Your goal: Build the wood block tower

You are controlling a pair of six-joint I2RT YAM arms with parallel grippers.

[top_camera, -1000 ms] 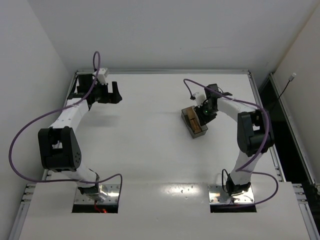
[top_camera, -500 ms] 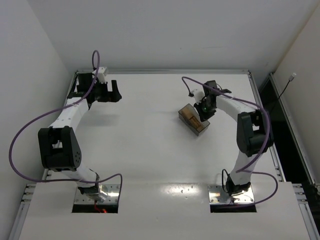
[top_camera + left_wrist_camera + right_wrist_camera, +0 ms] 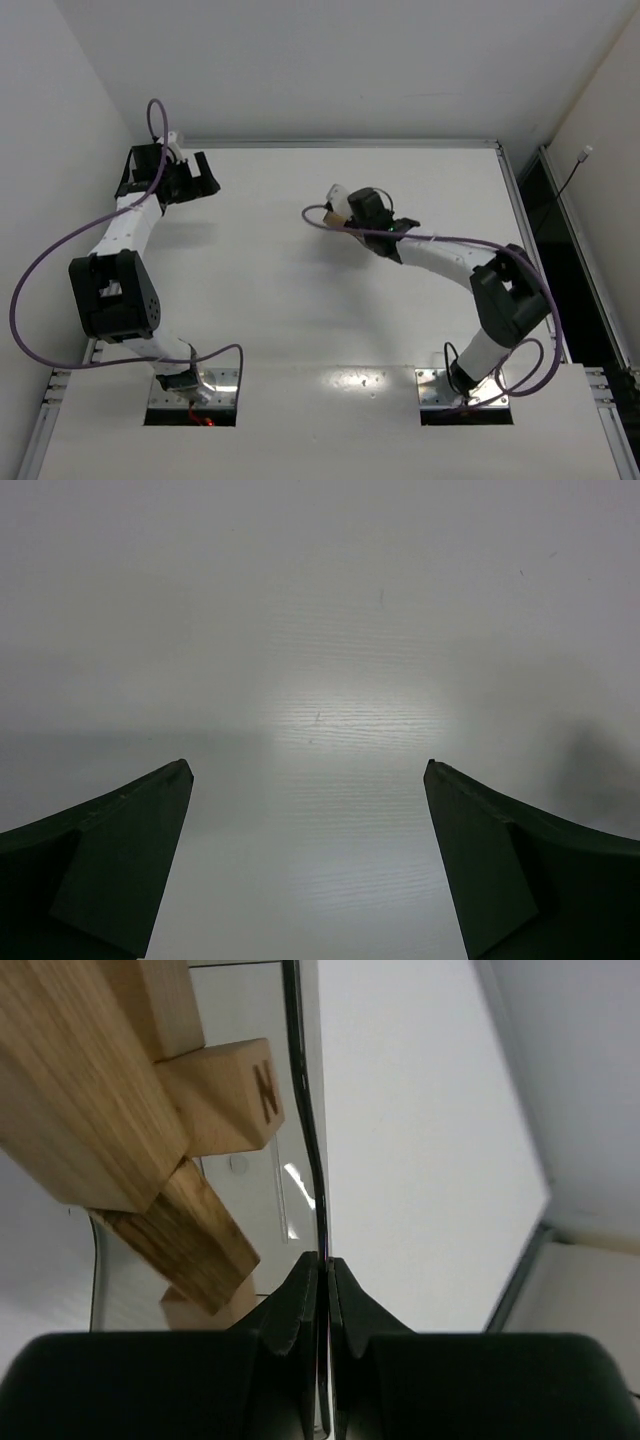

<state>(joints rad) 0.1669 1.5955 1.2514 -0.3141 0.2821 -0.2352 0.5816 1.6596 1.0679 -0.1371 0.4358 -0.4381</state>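
Inventory on inspection: one table (image 3: 280, 300), two arms, namely the left arm (image 3: 128, 228) and the right arm (image 3: 445, 262), two grippers, namely the left gripper (image 3: 310, 770) and the right gripper (image 3: 322, 1265), one dark bin (image 3: 301, 1140), and at least four wood blocks (image 3: 215, 1095), total not determinable.

From high behind the arms (image 3: 112, 300), the top camera looks down on the whole surface (image 3: 280, 320). The left wrist camera sees that surface close up, past the left claw (image 3: 308, 768). The right wrist camera sits against the wood blocks (image 3: 90, 1090) and bin (image 3: 303, 1110).
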